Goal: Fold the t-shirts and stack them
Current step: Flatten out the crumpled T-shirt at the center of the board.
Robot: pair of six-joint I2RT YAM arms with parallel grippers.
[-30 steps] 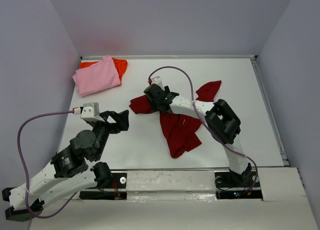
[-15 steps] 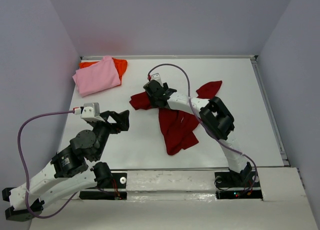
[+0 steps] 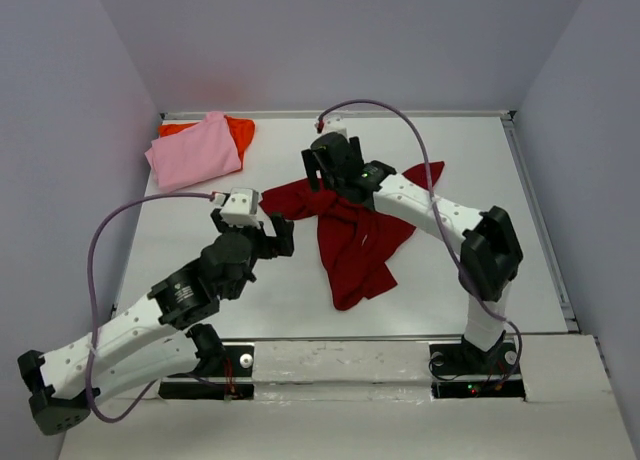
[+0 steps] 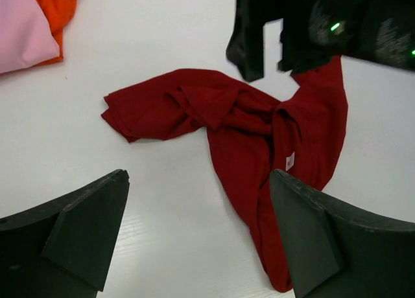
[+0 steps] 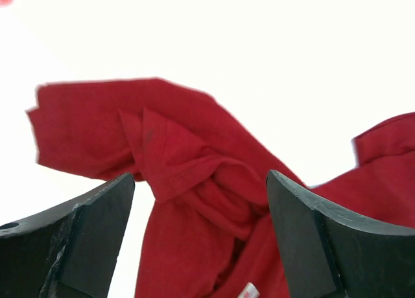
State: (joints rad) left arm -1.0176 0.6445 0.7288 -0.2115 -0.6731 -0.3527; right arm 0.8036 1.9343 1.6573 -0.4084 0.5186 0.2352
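The dark crimson t-shirt (image 3: 350, 242) lies crumpled in the middle of the white table, one sleeve spread to the left. It also shows in the left wrist view (image 4: 259, 142) and the right wrist view (image 5: 181, 155). My right gripper (image 3: 322, 180) hangs open just above its bunched middle, holding nothing (image 5: 200, 181). My left gripper (image 3: 280, 235) is open and empty, high over the table just left of the shirt (image 4: 198, 181). The light pink t-shirt (image 3: 195, 152) lies folded on the orange-red t-shirt (image 3: 242, 130) at the back left.
Grey walls close in the table at the back and both sides. A raised rim (image 3: 540, 205) runs along the right edge. The pink (image 4: 23, 32) and orange-red (image 4: 58, 3) shirts show at the top left of the left wrist view.
My right gripper has lifted off the crimson shirt and moved toward the back. My left arm has swung forward and right, up to the shirt's left sleeve. The sleeve still lies spread to the left.
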